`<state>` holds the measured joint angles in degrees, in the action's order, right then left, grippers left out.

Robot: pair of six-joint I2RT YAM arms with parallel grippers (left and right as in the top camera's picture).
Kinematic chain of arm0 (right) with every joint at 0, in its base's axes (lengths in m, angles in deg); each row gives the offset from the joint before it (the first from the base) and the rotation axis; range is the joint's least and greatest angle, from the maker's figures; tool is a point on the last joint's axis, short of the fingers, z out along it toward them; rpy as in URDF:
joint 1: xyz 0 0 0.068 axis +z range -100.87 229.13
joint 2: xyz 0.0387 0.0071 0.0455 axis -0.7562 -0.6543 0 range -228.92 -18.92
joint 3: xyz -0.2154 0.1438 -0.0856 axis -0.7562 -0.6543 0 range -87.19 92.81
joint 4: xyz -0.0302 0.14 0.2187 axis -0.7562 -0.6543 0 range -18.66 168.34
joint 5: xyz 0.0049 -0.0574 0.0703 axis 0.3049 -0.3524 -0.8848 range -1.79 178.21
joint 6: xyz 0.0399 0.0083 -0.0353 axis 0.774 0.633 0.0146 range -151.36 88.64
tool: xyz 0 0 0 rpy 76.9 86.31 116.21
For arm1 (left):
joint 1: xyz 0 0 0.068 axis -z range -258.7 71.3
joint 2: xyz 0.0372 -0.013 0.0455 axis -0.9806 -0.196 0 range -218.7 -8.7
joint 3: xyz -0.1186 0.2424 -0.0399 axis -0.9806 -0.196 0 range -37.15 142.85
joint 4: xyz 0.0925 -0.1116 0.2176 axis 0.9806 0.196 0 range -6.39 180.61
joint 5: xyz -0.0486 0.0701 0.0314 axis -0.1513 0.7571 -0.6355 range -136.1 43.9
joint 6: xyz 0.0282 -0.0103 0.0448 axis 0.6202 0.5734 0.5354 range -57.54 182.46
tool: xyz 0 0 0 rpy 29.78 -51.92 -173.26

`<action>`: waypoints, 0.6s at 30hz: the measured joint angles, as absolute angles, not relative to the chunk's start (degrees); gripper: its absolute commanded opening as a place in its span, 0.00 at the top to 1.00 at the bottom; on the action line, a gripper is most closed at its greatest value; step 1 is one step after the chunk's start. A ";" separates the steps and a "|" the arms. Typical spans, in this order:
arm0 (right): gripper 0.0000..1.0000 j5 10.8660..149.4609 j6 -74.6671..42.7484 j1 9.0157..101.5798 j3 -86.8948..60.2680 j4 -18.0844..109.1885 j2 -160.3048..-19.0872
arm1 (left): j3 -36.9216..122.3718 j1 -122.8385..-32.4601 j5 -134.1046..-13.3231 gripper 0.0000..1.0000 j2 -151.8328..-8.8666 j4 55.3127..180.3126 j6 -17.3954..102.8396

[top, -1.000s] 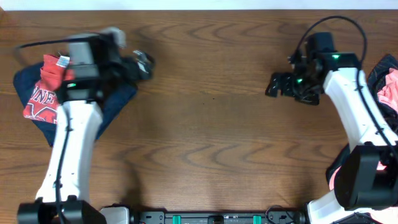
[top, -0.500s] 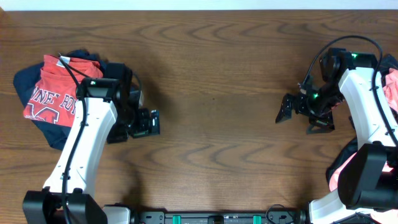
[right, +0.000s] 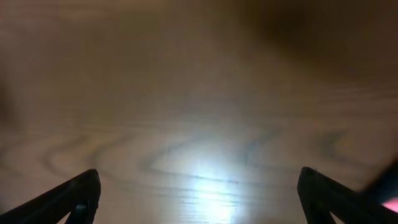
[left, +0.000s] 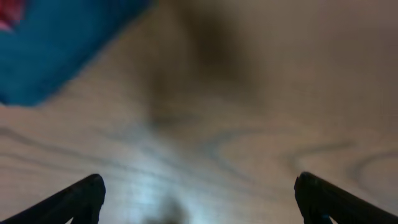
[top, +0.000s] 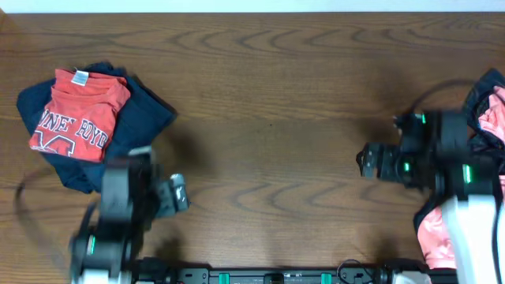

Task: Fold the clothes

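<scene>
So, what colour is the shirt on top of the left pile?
The shirt is red with white lettering; the overhead view shows it best.

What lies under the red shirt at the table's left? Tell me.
A navy garment lies under the red shirt, showing past most of its edges. The shirt covers its middle, so anything else beneath cannot be seen.

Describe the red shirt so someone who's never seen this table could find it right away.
On the wooden table, go to the far left corner. There the red shirt lies on top of a navy garment. Only it carries white lettering; the pink clothes lie at the opposite, right edge.
</scene>
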<state>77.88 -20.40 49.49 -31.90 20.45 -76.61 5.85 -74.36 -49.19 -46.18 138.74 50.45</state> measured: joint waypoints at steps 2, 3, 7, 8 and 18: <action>0.01 79.72 -19.35 50.61 -35.29 25.00 -68.92 | 4.83 -74.36 -48.40 0.02 -38.13 137.15 50.27; 0.01 80.31 -18.95 50.83 -36.43 26.24 -65.75 | 4.67 -74.36 -48.14 0.02 -34.55 136.14 50.23; 0.01 81.99 -17.99 50.98 -38.53 26.04 -55.30 | 4.58 -74.36 -47.18 0.02 -24.56 136.03 50.23; 0.01 82.27 -17.90 51.02 -38.63 25.76 -53.49 | 4.56 -74.36 -47.14 0.02 -22.66 136.29 50.23; 0.01 82.93 -17.36 51.02 -38.79 23.27 -46.71 | 4.54 -74.36 -46.96 0.02 -18.29 137.36 50.23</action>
<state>82.93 -17.36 51.02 -38.79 23.27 -46.71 4.54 -74.36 -46.96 -18.29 137.36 50.23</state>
